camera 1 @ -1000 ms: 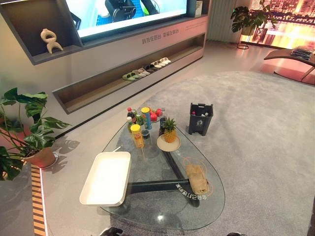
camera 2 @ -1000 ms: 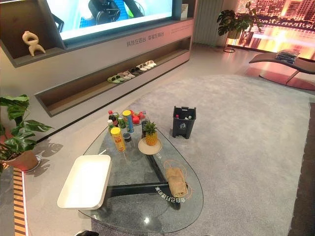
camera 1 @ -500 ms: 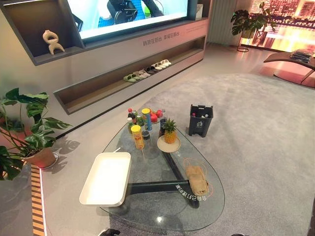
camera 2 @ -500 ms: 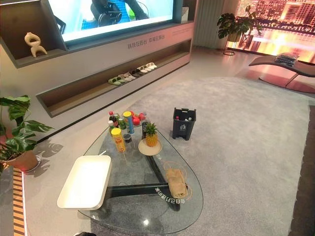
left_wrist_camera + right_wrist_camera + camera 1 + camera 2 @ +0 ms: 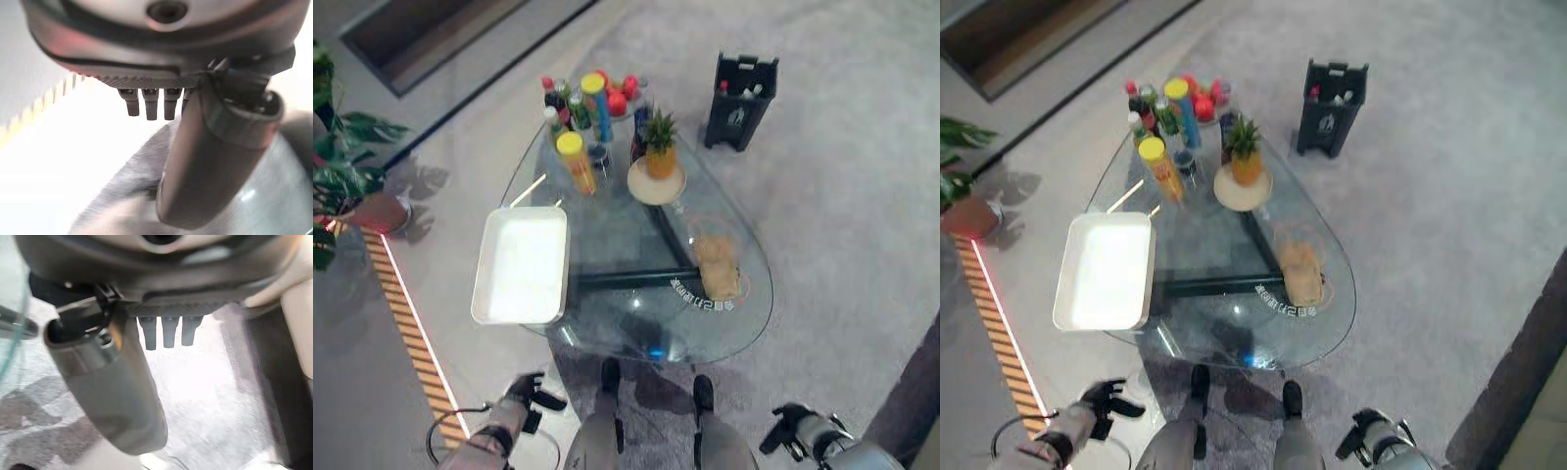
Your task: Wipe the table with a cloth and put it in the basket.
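Note:
A tan crumpled cloth (image 5: 717, 266) lies on the right part of the glass table (image 5: 626, 328), inside a thin orange loop. A white rectangular tray (image 5: 522, 264) rests on the table's left edge. My left hand (image 5: 524, 399) hangs low at the lower left, well short of the table, fingers relaxed and holding nothing. My right hand (image 5: 791, 431) hangs at the lower right over the carpet, also open and empty. In the wrist views the left thumb (image 5: 210, 161) and the right thumb (image 5: 112, 391) stick out straight.
Several bottles and cans (image 5: 576, 117) crowd the table's far end beside red fruit (image 5: 617, 98) and a pineapple on a plate (image 5: 656, 162). A black bin (image 5: 740, 88) stands on the carpet beyond the table. A potted plant (image 5: 352, 186) sits at the left.
The camera has tilted down, so the whole picture shifted and both hands now show at the bottom. The things on the table have not moved.

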Robot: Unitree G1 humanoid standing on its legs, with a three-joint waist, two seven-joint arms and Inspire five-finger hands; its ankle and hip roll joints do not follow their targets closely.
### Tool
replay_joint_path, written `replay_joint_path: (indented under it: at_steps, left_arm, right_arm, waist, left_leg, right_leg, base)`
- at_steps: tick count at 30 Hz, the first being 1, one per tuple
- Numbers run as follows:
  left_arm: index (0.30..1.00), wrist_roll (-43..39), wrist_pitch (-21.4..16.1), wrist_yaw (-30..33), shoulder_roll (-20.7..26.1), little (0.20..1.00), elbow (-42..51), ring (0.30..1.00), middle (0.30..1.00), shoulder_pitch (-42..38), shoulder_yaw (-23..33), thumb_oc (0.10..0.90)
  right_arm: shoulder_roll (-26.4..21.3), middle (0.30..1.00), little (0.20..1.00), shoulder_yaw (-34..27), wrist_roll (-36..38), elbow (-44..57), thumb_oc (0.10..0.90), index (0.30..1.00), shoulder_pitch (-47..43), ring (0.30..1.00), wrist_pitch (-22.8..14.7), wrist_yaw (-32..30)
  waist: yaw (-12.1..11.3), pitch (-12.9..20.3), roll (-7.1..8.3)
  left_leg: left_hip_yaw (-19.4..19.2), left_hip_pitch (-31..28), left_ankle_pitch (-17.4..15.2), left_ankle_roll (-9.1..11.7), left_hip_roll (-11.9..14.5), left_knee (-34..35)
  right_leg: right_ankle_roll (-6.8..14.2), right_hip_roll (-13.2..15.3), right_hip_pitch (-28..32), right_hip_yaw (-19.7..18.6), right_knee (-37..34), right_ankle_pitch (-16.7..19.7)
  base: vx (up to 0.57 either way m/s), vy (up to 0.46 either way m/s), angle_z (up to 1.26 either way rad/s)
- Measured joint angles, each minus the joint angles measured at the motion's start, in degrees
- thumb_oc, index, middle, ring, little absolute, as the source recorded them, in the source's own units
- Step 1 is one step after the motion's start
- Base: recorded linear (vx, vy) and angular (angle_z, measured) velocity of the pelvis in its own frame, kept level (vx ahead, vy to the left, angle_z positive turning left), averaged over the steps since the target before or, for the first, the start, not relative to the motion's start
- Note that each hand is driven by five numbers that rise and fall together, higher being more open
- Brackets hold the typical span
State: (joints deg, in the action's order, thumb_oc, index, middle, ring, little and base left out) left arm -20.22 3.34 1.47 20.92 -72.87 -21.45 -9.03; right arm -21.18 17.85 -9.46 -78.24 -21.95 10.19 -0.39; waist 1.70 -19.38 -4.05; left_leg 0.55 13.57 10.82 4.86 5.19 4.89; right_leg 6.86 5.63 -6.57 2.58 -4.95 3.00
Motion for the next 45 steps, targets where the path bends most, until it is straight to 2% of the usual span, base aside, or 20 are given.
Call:
replay_joint_path:
  at_steps: [1,3,4,6,8,12,18,25,36,39,41,42,45]
  left_arm:
    - [0.900,-6.51,-0.21,-0.89,0.62,0.900,-0.01,0.900,0.900,-1.24,1.97,0.800]
    - [0.900,-14.01,-0.58,-2.29,1.12,0.900,-0.12,0.900,0.900,-3.04,3.50,0.800]
    - [0.900,-15.71,-0.67,-2.51,1.14,0.900,-0.04,0.900,0.900,-3.69,3.48,0.800]
    - [0.900,-19.67,-0.79,-3.04,1.94,0.900,1.35,0.900,0.900,-7.01,3.28,0.800]
    - [0.900,-20.75,-0.85,-2.75,2.87,0.900,2.54,0.900,0.900,-10.38,3.28,0.800]
    - [0.900,-20.76,-0.13,-1.67,3.62,0.900,4.09,0.900,0.900,-12.10,3.12,0.800]
    - [0.900,-20.76,0.78,0.32,4.56,0.900,3.05,0.900,0.900,-11.65,2.92,0.800]
    - [0.900,-20.77,2.22,0.34,4.51,0.900,3.72,0.900,0.900,-11.96,2.93,0.800]
    - [0.900,-20.76,2.24,0.24,4.57,0.900,5.40,0.900,0.900,-12.11,2.93,0.800]
    - [0.900,-20.76,2.19,0.17,4.57,0.900,5.39,0.900,0.900,-12.07,2.93,0.800]
    - [0.900,-20.76,2.07,0.14,4.57,0.900,5.38,0.900,0.900,-11.95,2.93,0.800]
    - [0.900,-20.76,1.93,0.12,4.57,0.900,5.36,0.900,0.900,-11.79,2.93,0.800]
    - [0.900,-20.77,1.06,0.11,4.54,0.900,5.37,0.900,0.900,-11.41,2.90,0.800]
  right_arm:
    - [-0.25,0.900,0.900,-0.07,1.02,0.01,0.800,0.900,-1.58,0.900,0.00,-0.31]
    - [-1.11,0.900,0.900,-0.03,1.32,0.00,0.800,0.900,-3.86,0.900,0.06,-1.29]
    - [-1.60,0.900,0.900,-0.02,1.75,-0.05,0.800,0.900,-4.69,0.900,0.10,-1.54]
    - [-3.54,0.900,0.900,-0.04,3.84,0.11,0.800,0.900,-8.60,0.900,0.40,-2.45]
    - [-4.86,0.900,0.900,-0.41,5.69,1.11,0.800,0.900,-11.20,0.900,0.80,-3.57]
    - [-5.68,0.900,0.900,-1.72,7.37,1.81,0.800,0.900,-13.87,0.900,0.75,-4.51]
    - [-6.10,0.900,0.900,-1.70,7.41,3.65,0.800,0.900,-16.33,0.900,0.58,-4.98]
    - [-6.14,0.900,0.900,-1.69,7.41,3.45,0.800,0.900,-16.06,0.900,0.44,-6.31]
    - [-6.62,0.900,0.900,-1.68,7.26,3.67,0.800,0.900,-16.64,0.900,-1.79,-11.28]
    - [-7.52,0.900,0.900,-2.02,8.76,3.92,0.800,0.900,-17.55,0.900,-2.51,-17.69]
    - [-8.33,0.900,0.900,-4.63,12.63,4.71,0.800,0.900,-17.95,0.900,-4.40,-21.90]
    - [-8.75,0.900,0.900,-7.58,15.82,5.73,0.800,0.900,-18.10,0.900,-6.46,-24.87]
    - [-10.09,0.900,0.900,-11.03,21.61,9.85,0.800,0.900,-18.29,0.900,-11.28,-31.10]
  waist:
    - [-0.06,-1.07,-0.02]
    - [-0.16,-2.49,-0.58]
    - [-0.21,-2.96,-0.91]
    - [-0.73,-6.46,-1.23]
    - [-1.27,-9.23,-0.37]
    - [-1.87,-10.42,1.25]
    - [-2.43,-10.99,0.58]
    - [-1.49,-11.37,0.39]
    - [-1.63,-11.46,0.35]
    - [-1.70,-11.46,0.35]
    - [-1.70,-11.46,0.35]
    - [-1.63,-11.46,0.35]
    - [-1.57,-11.46,0.36]
  left_leg:
    - [0.00,0.51,-0.03,0.13,0.00,0.00]
    - [0.07,2.23,0.56,-0.03,-0.03,-0.14]
    - [0.12,3.39,0.88,-0.13,-0.05,-0.63]
    - [0.22,8.09,0.89,-0.16,-0.42,-4.73]
    - [0.76,11.99,0.74,-0.03,-1.04,-8.22]
    - [1.60,16.13,-0.25,0.52,-2.32,-11.28]
    - [2.15,25.00,-2.39,1.66,-1.94,-19.73]
    - [2.96,30.69,-3.48,1.50,-1.46,-23.98]
    - [3.01,31.63,-3.47,1.49,-1.49,-24.05]
    - [3.01,31.63,-3.46,1.49,-1.50,-24.09]
    - [3.01,31.63,-3.46,1.49,-1.51,-24.17]
    - [3.01,31.63,-3.46,1.49,-1.51,-24.23]
    - [3.02,31.63,-3.46,1.49,-1.52,-24.31]
  right_leg:
    - [0.11,0.01,-0.65,-0.01,0.18,0.12]
    - [0.11,0.02,-2.95,-0.10,2.09,0.01]
    - [0.04,0.03,-4.33,-0.10,3.33,-0.14]
    - [0.10,0.34,-9.96,-0.23,9.86,-2.28]
    - [-0.09,0.97,-15.91,-0.23,18.32,-5.90]
    - [-0.96,2.38,-24.50,-0.81,30.47,-11.38]
    - [-3.22,1.50,-34.24,-1.86,40.89,-14.07]
    - [-3.86,0.47,-39.74,-2.21,44.00,-13.94]
    - [-4.18,0.23,-41.23,-2.71,44.82,-13.79]
    - [-4.13,0.23,-41.18,-2.71,44.85,-13.81]
    - [-4.09,0.24,-41.14,-2.71,44.85,-13.80]
    - [-4.09,0.24,-41.11,-2.71,44.85,-13.80]
    - [-4.21,0.23,-41.09,-2.72,44.82,-13.82]
  base:
    - [-0.14,-0.006,-0.02]
    - [-0.17,-0.032,-0.02]
    - [-0.24,-0.071,0.00]
    - [-0.21,-0.081,0.08]
    - [-0.13,-0.051,0.17]
    - [-0.11,-0.045,0.17]
    - [-0.03,-0.008,-0.01]
    - [0.01,-0.001,-0.04]
    - [0.00,-0.001,-0.01]
    - [0.03,0.005,0.01]
    - [0.02,0.005,0.00]
    - [0.00,0.000,0.00]
    - [0.00,0.000,0.00]
